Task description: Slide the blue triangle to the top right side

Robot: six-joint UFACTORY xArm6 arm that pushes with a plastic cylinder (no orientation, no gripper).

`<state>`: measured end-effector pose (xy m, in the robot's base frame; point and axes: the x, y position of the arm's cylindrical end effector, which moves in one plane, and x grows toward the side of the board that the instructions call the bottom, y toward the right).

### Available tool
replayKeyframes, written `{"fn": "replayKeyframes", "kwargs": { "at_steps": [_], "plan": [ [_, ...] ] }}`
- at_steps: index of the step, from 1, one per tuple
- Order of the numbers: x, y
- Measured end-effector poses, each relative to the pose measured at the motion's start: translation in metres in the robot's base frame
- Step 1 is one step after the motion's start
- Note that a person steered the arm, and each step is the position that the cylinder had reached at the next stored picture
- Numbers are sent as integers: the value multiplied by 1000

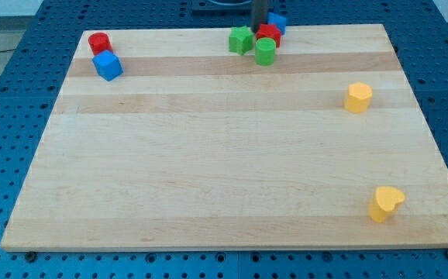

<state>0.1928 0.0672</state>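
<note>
Eight blocks; my tip [258, 28] beside blue triangle [277, 22], top edge.

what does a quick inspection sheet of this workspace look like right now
surface: pale wooden board lying on a blue perforated table.
job's things: blue triangle block at the board's top edge, right of centre, partly hidden by the rod.
clutter: green star-like block, red block and green cylinder bunched beside it; red cylinder and blue cube at the view's top left; yellow block at the right; yellow heart-like block at the bottom right.
tool: my tip sits in the top cluster, between the green star-like block and the red block, just left of the blue triangle block.
cables: a thin dark one at the left edge, beyond the table.
surroundings: grey floor at the upper left, a red object at the right edge.
</note>
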Motion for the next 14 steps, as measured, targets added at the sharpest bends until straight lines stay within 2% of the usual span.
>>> {"fn": "replayKeyframes", "kwargs": {
  "at_steps": [1,5,7,9,14],
  "plan": [
    [0,36],
    [-1,115],
    [17,118],
    [37,164],
    [39,160]
  ]
}}
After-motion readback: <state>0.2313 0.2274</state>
